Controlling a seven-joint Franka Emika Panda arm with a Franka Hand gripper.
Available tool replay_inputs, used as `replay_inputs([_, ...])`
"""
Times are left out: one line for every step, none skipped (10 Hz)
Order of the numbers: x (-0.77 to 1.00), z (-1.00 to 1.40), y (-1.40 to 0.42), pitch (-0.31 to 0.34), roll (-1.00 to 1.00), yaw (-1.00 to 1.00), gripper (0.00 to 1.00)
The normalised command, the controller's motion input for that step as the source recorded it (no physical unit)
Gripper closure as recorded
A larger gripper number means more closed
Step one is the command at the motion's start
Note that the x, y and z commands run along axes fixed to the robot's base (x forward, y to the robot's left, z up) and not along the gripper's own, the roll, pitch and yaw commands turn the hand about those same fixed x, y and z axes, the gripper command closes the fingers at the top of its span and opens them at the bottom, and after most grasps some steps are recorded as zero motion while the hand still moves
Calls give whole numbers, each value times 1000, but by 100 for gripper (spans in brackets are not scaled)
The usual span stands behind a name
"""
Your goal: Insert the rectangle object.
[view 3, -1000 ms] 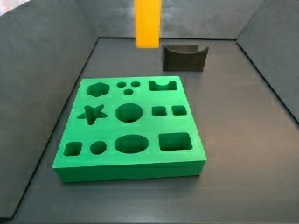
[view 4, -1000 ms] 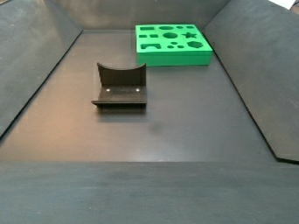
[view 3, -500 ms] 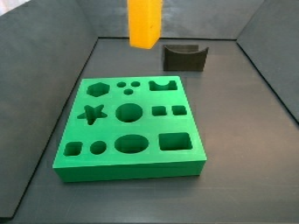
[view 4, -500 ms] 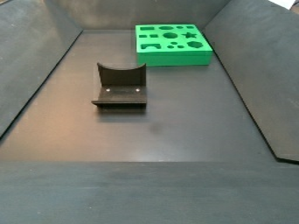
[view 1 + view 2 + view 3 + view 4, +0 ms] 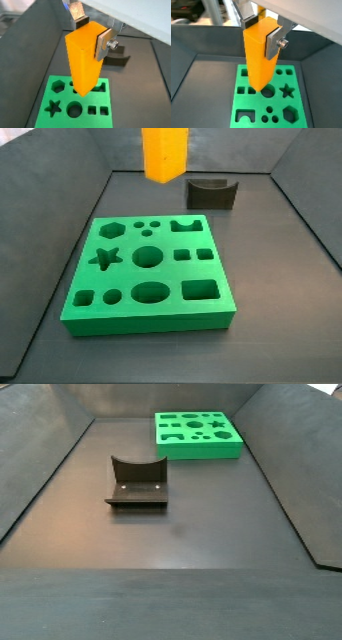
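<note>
High above the green board, end effector gripping the upright rectangle object, fixture behind

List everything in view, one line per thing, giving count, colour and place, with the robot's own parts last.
rectangle object: one, orange-yellow, held upright in the air above the green board, lower end free.
green board: one, bright green, flat on the dark floor, with star, hexagon, round, square and arch-shaped cutouts, all empty.
fixture: one, dark grey, standing on the floor apart from the board.
floor: one, dark grey, between sloping dark walls.
claw: one, silver plates, above the board, shut on the upper part of the rectangle object; seen in both wrist views, out of frame in both side views.
</note>
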Motion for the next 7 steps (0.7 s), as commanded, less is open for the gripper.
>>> replay_inputs([86, -231, -80, -13, 39, -926, 100])
replay_inputs([60, -260, -106, -13, 40, -940, 100])
replay_inputs([54, -280, -129, -14, 39, -946, 100])
replay_inputs([174, -274, -183, -1, 37, -834, 100])
replay_inputs([306, -197, -251, 0, 11, -691, 100])
replay_inputs([420, -131, -320, 74, 14, -449, 100])
replay_inputs([506, -126, -383, 169, 30, -266, 100])
